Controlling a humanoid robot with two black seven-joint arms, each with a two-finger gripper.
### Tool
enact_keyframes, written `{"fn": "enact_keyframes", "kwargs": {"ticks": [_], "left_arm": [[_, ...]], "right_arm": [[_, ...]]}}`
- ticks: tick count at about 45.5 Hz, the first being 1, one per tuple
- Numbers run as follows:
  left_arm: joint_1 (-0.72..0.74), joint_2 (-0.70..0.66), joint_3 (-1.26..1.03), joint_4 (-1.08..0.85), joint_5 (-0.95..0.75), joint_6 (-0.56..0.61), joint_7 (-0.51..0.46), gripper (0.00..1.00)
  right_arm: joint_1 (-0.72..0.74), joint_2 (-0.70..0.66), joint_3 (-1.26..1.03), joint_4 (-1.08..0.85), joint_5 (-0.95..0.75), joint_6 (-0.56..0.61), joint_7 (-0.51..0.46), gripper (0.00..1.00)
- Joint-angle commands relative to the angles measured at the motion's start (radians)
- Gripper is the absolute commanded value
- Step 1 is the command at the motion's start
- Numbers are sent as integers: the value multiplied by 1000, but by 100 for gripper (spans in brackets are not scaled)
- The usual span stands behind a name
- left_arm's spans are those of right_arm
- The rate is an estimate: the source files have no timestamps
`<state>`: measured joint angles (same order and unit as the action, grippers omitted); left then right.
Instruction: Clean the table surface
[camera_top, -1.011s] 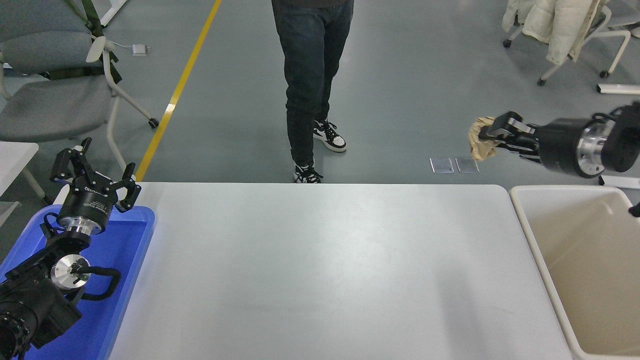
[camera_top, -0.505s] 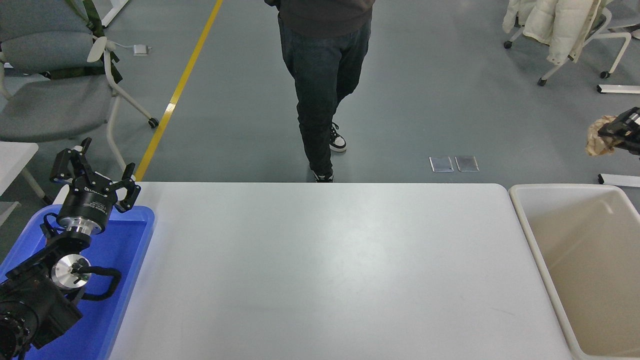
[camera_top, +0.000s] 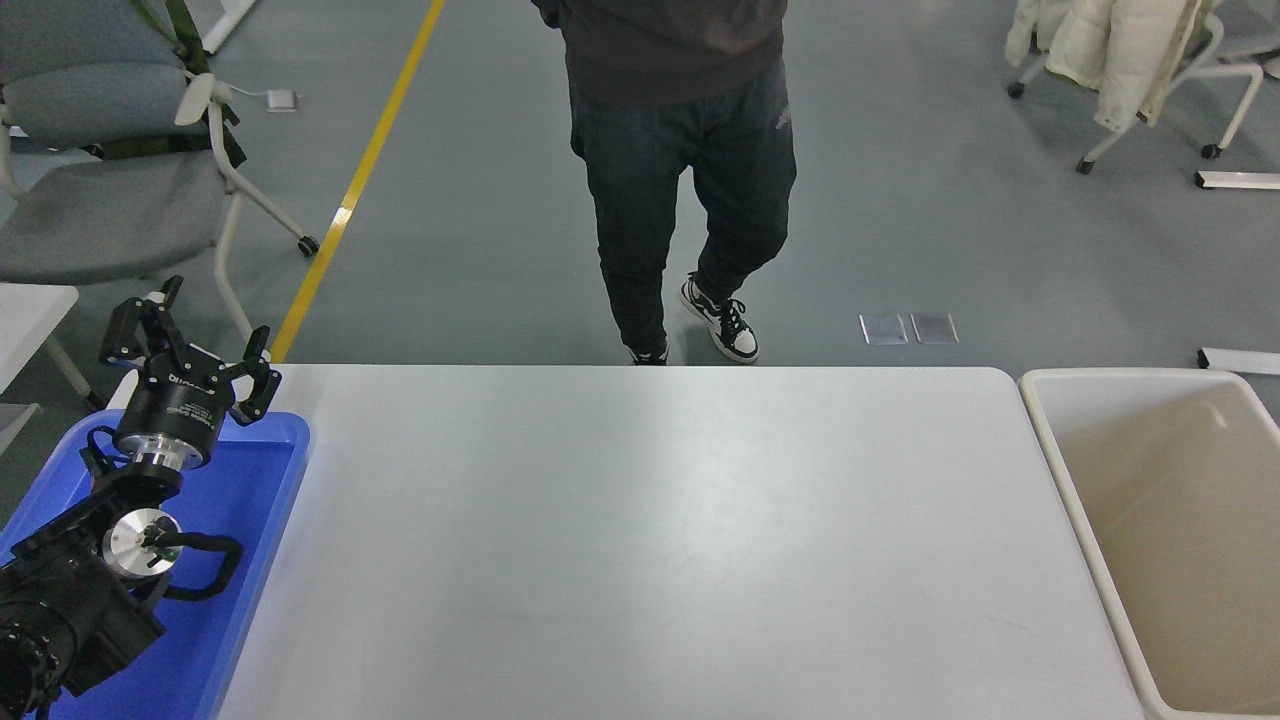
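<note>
The table surface (camera_top: 660, 540) is a wide white top with rounded corners filling the middle of the head view, and nothing lies on it. My left gripper (camera_top: 190, 345) is parked at the lower left above the far end of the blue tray, its fingers spread open and holding nothing. The right arm and its gripper are out of view.
A blue tray (camera_top: 255, 520) sits along the table's left edge under the left arm. A beige bin (camera_top: 1060, 470) stands off the right edge. A person (camera_top: 680, 170) in dark clothes stands just beyond the far edge. Chairs stand on the floor at the back left and back right.
The right gripper, holding a crumpled brown wad, swung right and left the picture. The person stepped closer to the table's far edge. The left arm stayed still.
</note>
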<state>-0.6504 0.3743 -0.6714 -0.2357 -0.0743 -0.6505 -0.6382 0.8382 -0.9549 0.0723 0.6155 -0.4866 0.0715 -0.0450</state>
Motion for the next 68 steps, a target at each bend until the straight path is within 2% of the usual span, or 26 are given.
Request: {"fn": "enact_keyframes", "kwargs": {"ticks": [1, 9, 26, 55, 56, 60, 68], "left_arm": [[0, 0, 0, 1, 1, 0, 0, 100], [-2, 0, 0, 0, 1, 0, 0, 100], [0, 0, 0, 1, 1, 0, 0, 100], [0, 0, 0, 1, 1, 0, 0, 100], [0, 0, 0, 0, 1, 0, 0, 100], [0, 0, 0, 0, 1, 0, 0, 100], [0, 0, 0, 0, 1, 0, 0, 100]], "right_arm": [[-119, 212, 1, -315, 34, 1, 76, 0], [-143, 353, -9, -487, 36, 2, 93, 0], [-189, 585, -26, -648, 33, -33, 91, 0], [-186, 624, -46, -654, 36, -111, 82, 0], [-185, 624, -45, -655, 36, -110, 79, 14], [-179, 624, -46, -675, 42, -113, 76, 100], [-169, 624, -46, -683, 59, -113, 77, 100]]}}
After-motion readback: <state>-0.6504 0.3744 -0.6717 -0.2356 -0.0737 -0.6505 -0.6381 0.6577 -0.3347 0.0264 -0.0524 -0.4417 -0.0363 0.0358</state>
